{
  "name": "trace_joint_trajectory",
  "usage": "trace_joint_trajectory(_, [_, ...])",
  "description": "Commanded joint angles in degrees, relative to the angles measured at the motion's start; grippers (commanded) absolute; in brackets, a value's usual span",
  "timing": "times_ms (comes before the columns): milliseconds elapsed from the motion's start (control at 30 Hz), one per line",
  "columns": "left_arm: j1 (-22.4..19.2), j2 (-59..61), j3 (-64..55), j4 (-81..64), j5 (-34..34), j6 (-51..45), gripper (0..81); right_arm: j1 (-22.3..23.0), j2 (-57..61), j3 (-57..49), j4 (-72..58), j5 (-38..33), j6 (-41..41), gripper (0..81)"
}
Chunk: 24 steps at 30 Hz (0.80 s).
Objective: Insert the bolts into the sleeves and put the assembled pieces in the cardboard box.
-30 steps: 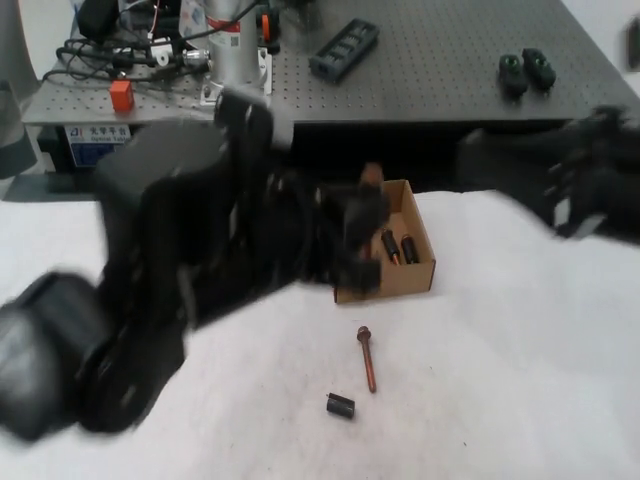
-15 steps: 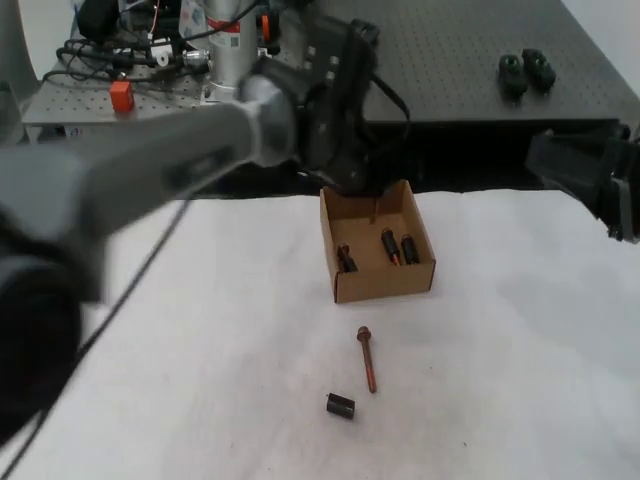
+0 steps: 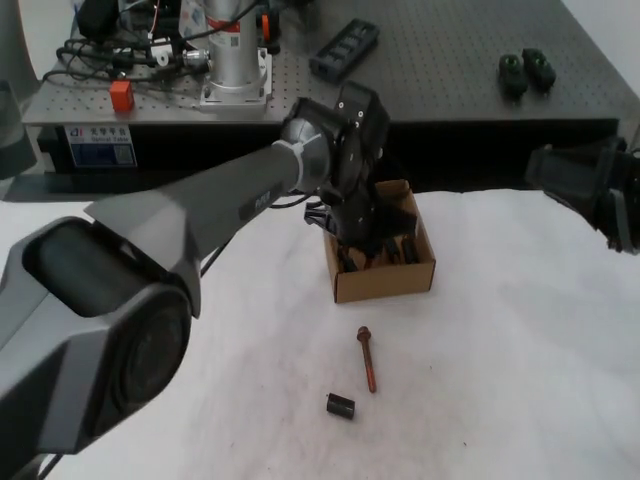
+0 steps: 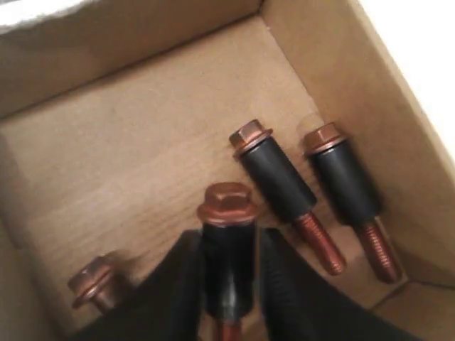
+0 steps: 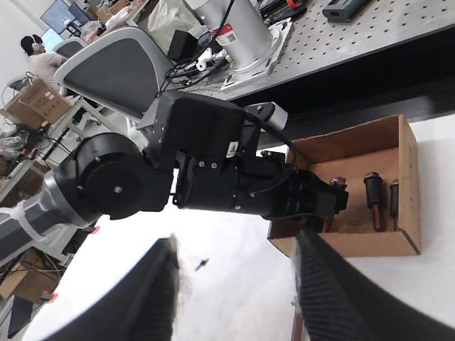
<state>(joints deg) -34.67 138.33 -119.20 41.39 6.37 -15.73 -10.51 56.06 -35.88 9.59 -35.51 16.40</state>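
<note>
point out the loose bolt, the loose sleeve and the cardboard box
loose bolt (image 3: 367,360): high view, middle of the shank
loose sleeve (image 3: 340,405): high view, middle of its side
cardboard box (image 3: 385,282): high view, front wall

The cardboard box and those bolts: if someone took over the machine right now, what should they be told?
Left end effector: shut on a sleeved bolt, down inside the cardboard box, not yet released.
Right end effector: open, holding nothing, off to one side of the box.
Done: two assembled pieces lie in the box; a third bolt head shows near them, its shank hidden.
Left: let go of the held piece, then join the loose bolt and loose sleeve on the white cloth and box them.
</note>
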Motion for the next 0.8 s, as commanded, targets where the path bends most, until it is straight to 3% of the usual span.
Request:
trace_joint_trajectory(0, [0.2,-0.9,-1.1,-0.1,2.3,-1.0,34.9,-0.1,-0.2,-0.1,1.0,0.9,-1.2,37.8])
trace_joint_trajectory(100, [0.2,-3.1,-1.1,2.8,2.9,0.0,37.4,1.5,0.1,-1.0,9.0,7.4,-5.2,37.8])
trace_joint_trajectory(167, [0.5,-5.9,-1.1,6.4,-0.6,3.6,36.1,4.2,1.6,-2.6,16.4,13.7,-9.5,37.8])
trace_joint_trajectory(300, [1.7,-12.4,-1.1,16.3,-23.2,9.0,27.0,11.5,8.6,-6.0,23.6,21.4,-13.1,37.8])
trace_joint_trajectory(367, [3.3,-15.5,0.1,19.6,-29.7,9.1,22.7,15.0,13.0,-8.1,23.9,22.1,-13.1,37.8])
trace_joint_trajectory(533, [7.5,-24.4,11.3,19.9,-30.2,9.0,20.2,23.2,25.7,-15.4,23.9,26.2,-13.7,37.8])
trace_joint_trajectory(767, [8.3,-38.2,35.0,11.0,-28.3,12.1,20.2,29.6,43.1,-28.5,27.2,29.1,-14.7,37.8])
